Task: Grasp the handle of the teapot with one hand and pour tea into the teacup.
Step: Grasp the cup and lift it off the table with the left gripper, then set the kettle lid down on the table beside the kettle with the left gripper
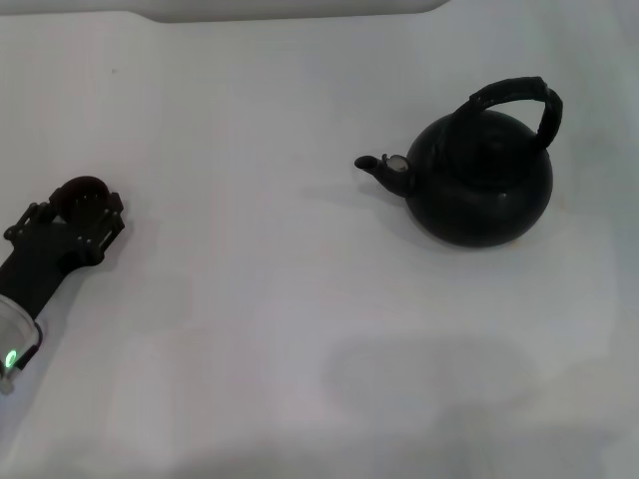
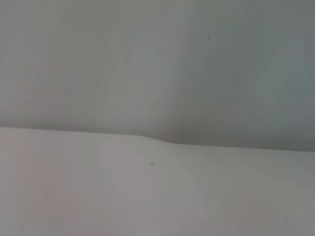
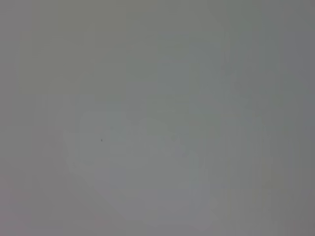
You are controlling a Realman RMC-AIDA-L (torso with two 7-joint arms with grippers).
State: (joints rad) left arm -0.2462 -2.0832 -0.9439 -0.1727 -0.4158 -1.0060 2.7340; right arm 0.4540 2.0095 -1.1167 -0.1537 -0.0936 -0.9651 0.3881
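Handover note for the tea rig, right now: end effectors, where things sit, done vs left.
Left end effector: low at the table's left edge, wrapped around a small dark round object that looks like the teacup; I can't confirm whether it is clamped.
Right end effector: not in any view; its wrist camera shows only blank surface.
Teapot: upright on the right side, spout facing left, handle untouched.
Done: nothing poured.
Left: grasp the handle, bring the spout over the cup, pour.

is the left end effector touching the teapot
Apart. The head view shows bare table between the left end effector and the teapot.
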